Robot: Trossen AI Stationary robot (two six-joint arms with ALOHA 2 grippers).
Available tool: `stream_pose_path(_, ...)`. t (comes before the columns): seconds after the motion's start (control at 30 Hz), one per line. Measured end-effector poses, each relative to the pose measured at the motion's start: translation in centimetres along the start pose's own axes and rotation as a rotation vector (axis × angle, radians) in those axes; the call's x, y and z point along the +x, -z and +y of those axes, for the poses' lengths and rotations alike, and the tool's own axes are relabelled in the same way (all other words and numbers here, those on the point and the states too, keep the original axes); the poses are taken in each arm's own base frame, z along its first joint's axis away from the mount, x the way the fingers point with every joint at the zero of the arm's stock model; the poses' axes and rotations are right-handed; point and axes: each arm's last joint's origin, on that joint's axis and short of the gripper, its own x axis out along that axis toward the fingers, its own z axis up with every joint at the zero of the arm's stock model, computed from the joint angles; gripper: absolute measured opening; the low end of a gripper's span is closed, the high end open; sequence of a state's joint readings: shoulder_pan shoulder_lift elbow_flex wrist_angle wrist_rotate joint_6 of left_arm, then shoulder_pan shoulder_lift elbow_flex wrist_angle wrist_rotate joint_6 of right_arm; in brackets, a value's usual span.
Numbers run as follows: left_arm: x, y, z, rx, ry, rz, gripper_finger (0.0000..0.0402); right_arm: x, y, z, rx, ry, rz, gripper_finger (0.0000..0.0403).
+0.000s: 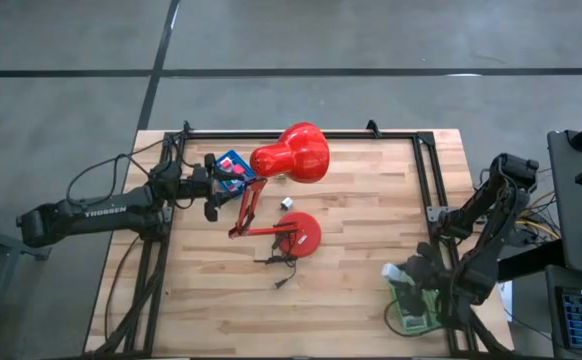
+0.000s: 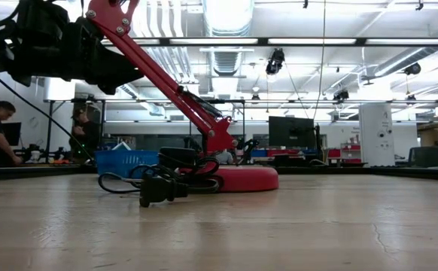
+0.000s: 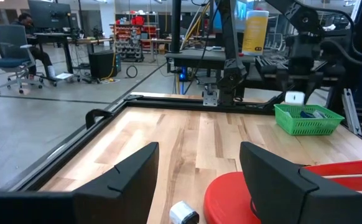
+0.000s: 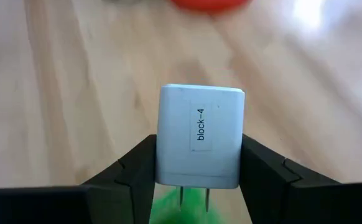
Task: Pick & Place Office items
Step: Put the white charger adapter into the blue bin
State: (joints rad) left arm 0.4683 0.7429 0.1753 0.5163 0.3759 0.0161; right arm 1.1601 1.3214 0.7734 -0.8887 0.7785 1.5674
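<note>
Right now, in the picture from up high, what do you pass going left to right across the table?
Left tool → blue tray → red lamp's shade → right tool, holding a white block over the green tray.

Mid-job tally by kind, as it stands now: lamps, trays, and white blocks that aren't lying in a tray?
Red lamp: 1
Trays: 2 (blue tray, green tray)
White blocks outside trays: 2 (loose white block on the table; labelled white block gripped in the right pincer)
Total: 5
The left pincer is open and empty beside the blue tray.
</note>
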Motion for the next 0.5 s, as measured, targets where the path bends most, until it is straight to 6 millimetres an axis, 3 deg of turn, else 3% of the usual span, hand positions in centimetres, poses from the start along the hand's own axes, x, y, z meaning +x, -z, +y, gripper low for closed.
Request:
stream_pose_path(0.27, 0.0, 0.0, 0.0, 0.004, 0.000, 0.000, 0.0230, 0.8, -3.3, -1.1, -0.100, -0.026, -0.211, 0.0173)
stream_pose_path(0.5, 0.0, 0.0, 0.0, 0.006, 0.000, 0.000, 0.0230, 3.3, -6.2, -2.0, -0.169, -0.266, -0.365, 0.0173)
